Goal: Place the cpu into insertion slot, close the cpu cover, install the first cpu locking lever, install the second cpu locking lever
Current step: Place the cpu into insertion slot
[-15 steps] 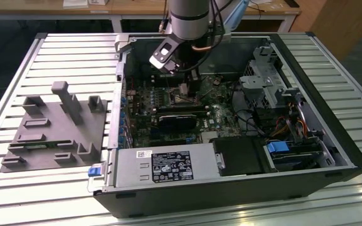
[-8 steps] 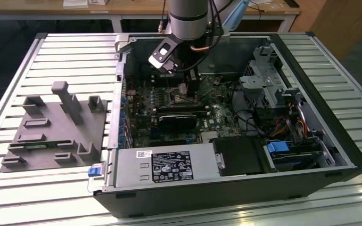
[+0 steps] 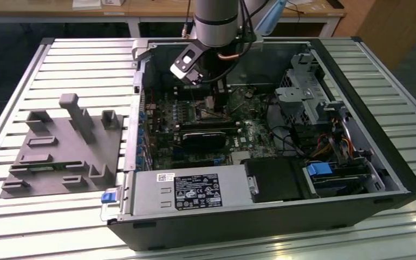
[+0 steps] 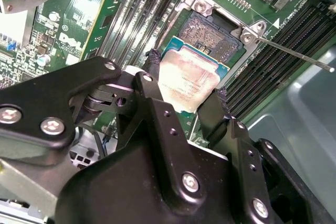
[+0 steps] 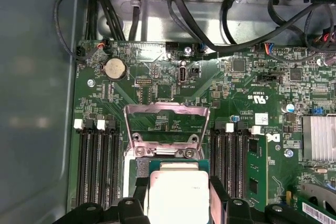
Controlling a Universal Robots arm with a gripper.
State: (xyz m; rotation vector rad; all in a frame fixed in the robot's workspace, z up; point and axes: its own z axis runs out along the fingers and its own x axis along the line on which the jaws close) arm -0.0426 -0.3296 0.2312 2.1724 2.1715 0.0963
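Reaching down into computer case (image 3: 266, 230), my gripper (image 4: 187, 77) pinches cpu (image 4: 197, 69) by 2 edges over insertion slot (image 4: 212, 35); cpu cover (image 5: 167, 109) flipped open, RAM slots (image 5: 97, 166) alongside.

cpu (image 4: 191, 80): silver-grey square, raised just beside insertion slot (image 4: 212, 38) | insertion slot: uncovered | cpu cover (image 5: 167, 109): silvery frame, swung open

Slatted table (image 3: 85, 59): open PC case (image 3: 266, 225), grey jig (image 3: 56, 157) beside.

The arm (image 3: 215, 21) straight down from above, its black gripper (image 4: 187, 78) low, both fingers (image 4: 210, 114) tight on the cpu (image 4: 195, 71).
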